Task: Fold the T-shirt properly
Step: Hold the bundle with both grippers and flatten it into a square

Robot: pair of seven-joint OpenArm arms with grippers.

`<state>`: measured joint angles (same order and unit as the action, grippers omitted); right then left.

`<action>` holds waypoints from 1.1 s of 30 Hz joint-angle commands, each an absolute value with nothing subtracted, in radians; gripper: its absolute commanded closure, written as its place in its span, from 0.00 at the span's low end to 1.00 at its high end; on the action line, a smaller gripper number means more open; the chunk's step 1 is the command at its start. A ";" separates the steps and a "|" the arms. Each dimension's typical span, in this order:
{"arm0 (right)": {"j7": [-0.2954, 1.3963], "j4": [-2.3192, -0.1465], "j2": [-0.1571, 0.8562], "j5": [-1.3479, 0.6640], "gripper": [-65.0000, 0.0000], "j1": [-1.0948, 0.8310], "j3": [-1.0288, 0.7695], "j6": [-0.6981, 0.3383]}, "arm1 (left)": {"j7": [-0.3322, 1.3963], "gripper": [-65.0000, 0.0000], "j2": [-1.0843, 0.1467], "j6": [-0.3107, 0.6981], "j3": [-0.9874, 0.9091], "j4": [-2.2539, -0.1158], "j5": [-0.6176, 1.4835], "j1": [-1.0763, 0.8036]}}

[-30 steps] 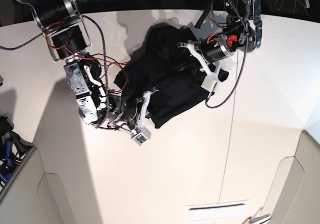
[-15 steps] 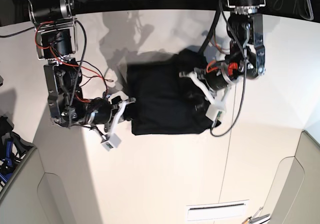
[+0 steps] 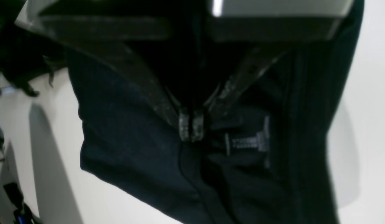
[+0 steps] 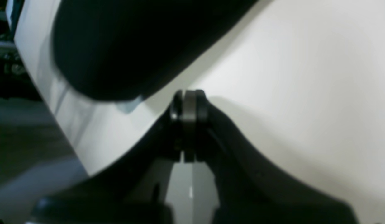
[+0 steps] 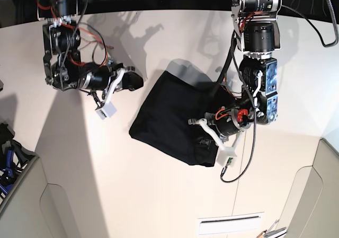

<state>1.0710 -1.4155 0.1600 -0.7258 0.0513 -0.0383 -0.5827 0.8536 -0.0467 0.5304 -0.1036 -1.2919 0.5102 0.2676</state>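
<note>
Black cloth now lies as a compact folded bundle: the T-shirt (image 5: 172, 121) sits on the white tabletop (image 5: 159, 195) with its near edge under your left tool (image 5: 204, 141), and well apart from your right tool (image 5: 136, 82).

Your right tool (image 4: 188, 104) has let go and pulled away. In the right wrist view its tips are pressed together with nothing between them, bare tabletop is beneath it, and the dark cloth lies ahead and off to one side. Your left tool (image 3: 191, 126) is also pressed together, down over the cloth just beside the small pale label (image 3: 248, 143). A seam runs away from its tips, but you cannot tell from the blurred left wrist view whether a thin layer of fabric is pinched there or the tips merely rest on it.

Half a second ago both tools were at the shirt's opposite sides, with the cloth a broad rectangle between them. Since then the shirt has swung to a slanted lie and your right arm has retreated up and away. That suggests the fold is laid and only your left side is at the shirt for now.
</note>
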 commanded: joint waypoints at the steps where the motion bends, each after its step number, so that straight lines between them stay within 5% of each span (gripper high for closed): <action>1: 1.052 -1.466 0.160 -0.752 1.00 0.051 -0.042 -0.591 | 0.839 1.00 -0.049 0.535 -0.104 -1.307 0.530 0.300; 15: 0.880 -1.596 0.160 -0.558 1.00 0.163 -0.173 -0.587 | 0.932 1.00 -0.176 0.561 -0.105 -1.596 0.654 0.118; 33: 0.635 -0.935 0.080 -0.402 1.00 0.492 0.128 -0.589 | 0.783 1.00 -0.180 0.560 -0.105 -1.605 0.495 -0.046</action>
<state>0.6426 -0.9207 0.0757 -0.3901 0.4625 0.1314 -0.5800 0.8028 -0.1749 0.5571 -0.1043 -1.5867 0.4763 -0.0631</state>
